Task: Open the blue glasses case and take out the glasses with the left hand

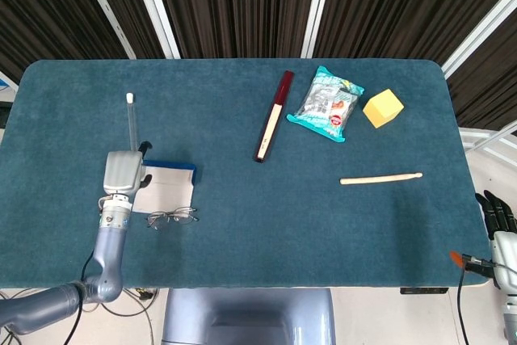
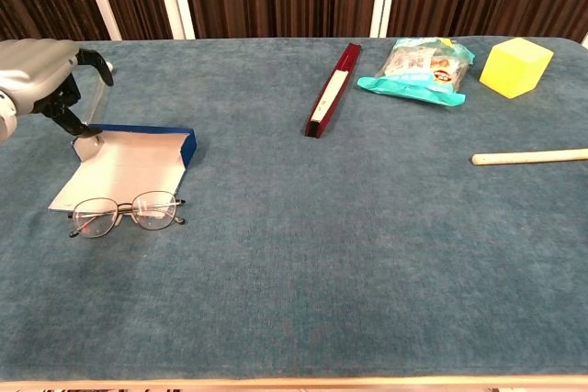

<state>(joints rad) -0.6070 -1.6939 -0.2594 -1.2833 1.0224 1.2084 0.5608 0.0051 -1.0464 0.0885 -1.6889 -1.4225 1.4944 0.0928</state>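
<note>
— Left hand [image 2: 41, 75]?
— Hovering at the 9 o'clock edge of the table [image 1: 242, 248], fingers curled downward, tips just at the far left corner of the blue glasses case [image 2: 124, 167]. Nothing visibly gripped in it; touching the case or just above it, cannot tell.

— And the case?
— Lying open and flat at about 8 o'clock, pale lining up, blue wall along its far edge. Nothing inside.

— Glasses [image 2: 127, 212]?
— Out on the cloth, lenses upright-ish, just off the case's near edge, toward 7 o'clock. Free of the hand.

— Right hand [image 1: 501, 236]?
— Seen only in the head view, off the table's 4 o'clock corner, dark fingers pointing up and spread apart. Holding nothing visible; open.

— Anything else up there?
— Thin white-tipped rod [image 1: 130, 123] just beyond the left hand, around 10 o'clock. Long dark red box [image 2: 333, 89] near 12 o'clock, running near-to-far. Teal snack packet [image 2: 420, 70] beside it at 1 o'clock, sealed, contents partly visible. Yellow cube [image 2: 515, 66] just past that, at 2 o'clock. Pale wooden stick [image 2: 529, 157] lying crosswise at 3 o'clock, well apart from the rest.
</note>
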